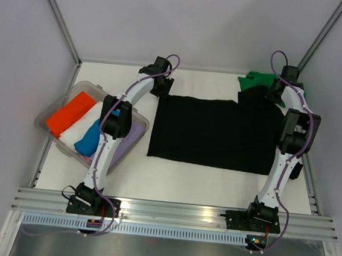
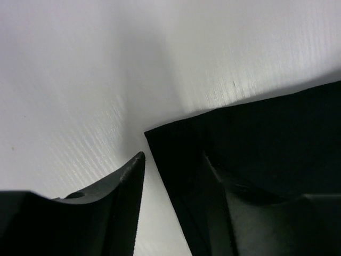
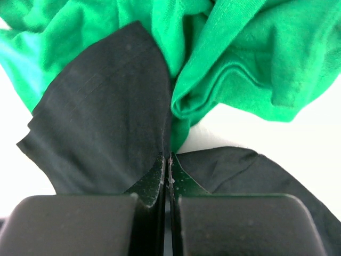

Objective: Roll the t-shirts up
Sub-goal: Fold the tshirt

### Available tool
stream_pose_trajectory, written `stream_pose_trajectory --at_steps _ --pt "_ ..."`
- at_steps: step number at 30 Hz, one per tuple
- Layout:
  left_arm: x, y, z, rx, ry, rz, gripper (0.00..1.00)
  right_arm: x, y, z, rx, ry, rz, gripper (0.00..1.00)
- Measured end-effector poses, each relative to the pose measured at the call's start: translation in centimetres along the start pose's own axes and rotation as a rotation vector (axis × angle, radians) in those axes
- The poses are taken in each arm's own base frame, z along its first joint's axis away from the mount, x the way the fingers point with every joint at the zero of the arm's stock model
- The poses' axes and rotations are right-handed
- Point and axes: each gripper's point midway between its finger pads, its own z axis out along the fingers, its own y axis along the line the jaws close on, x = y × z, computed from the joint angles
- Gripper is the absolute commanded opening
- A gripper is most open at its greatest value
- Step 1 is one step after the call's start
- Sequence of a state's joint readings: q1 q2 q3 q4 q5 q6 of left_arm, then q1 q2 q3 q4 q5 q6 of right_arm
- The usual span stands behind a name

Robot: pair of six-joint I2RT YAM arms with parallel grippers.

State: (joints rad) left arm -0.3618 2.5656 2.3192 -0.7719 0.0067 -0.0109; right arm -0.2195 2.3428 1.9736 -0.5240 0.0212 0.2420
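Right gripper (image 3: 169, 160) clamped tight on black t-shirt (image 1: 213, 132). Left gripper (image 2: 173, 208) wide open, empty, at its far-left corner. I might drag the touching green t-shirt (image 3: 240, 48) along.

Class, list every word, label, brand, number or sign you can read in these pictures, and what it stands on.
None: no text can be read in any view. The flat black cloth t-shirt, the crumpled bright green cloth t-shirt and the clear plastic tub show no print or label.
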Motion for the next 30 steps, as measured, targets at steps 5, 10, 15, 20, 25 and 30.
stream_pose_trajectory --at_steps 5,10,15,20,25,30 --pt "-0.6 0.1 0.3 0.026 -0.023 -0.015 0.24 -0.6 0.2 -2.0 -0.014 -0.026 -0.012 0.00" --pt "-0.7 -0.4 0.3 0.094 -0.025 -0.029 0.02 -1.0 0.6 -3.7 -0.041 -0.044 -0.021 0.00" --pt "-0.8 -0.6 0.5 0.126 -0.037 -0.032 0.02 -0.8 0.9 -4.9 -0.061 -0.052 -0.022 0.00" --pt "-0.8 -0.7 0.3 0.139 -0.061 -0.032 0.02 -0.1 0.8 -6.2 -0.072 -0.060 -0.021 0.00" --pt "0.5 -0.6 -0.7 0.143 -0.043 0.013 0.02 2.3 0.0 -9.1 -0.063 -0.053 -0.020 0.00" --pt "2.6 -1.2 -3.1 0.190 -0.020 0.098 0.02 4.8 -1.4 -13.0 -0.027 -0.066 -0.015 0.00"
